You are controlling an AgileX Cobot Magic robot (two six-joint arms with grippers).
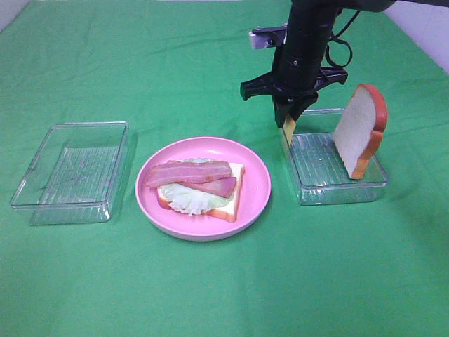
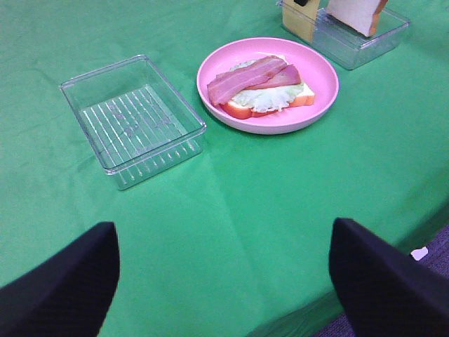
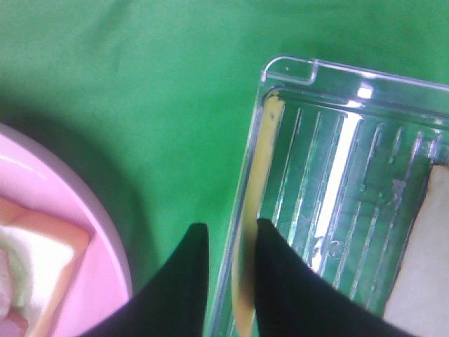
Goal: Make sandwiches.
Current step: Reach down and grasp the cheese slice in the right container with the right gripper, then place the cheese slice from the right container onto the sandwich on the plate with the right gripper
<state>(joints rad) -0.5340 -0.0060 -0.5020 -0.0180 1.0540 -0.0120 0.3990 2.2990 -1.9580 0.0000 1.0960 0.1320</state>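
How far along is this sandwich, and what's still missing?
Done: bottom bread slice, lettuce and meat strips are stacked on the pink plate. In hand: the right gripper straddles the yellow cheese slice standing in the tray. Left: cheese, then the top bread slice leaning there.

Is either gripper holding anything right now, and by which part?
Left gripper: nothing. Right gripper: its jaws straddle the upper edge of the cheese slice standing in the tray; whether they grip it cannot be told.
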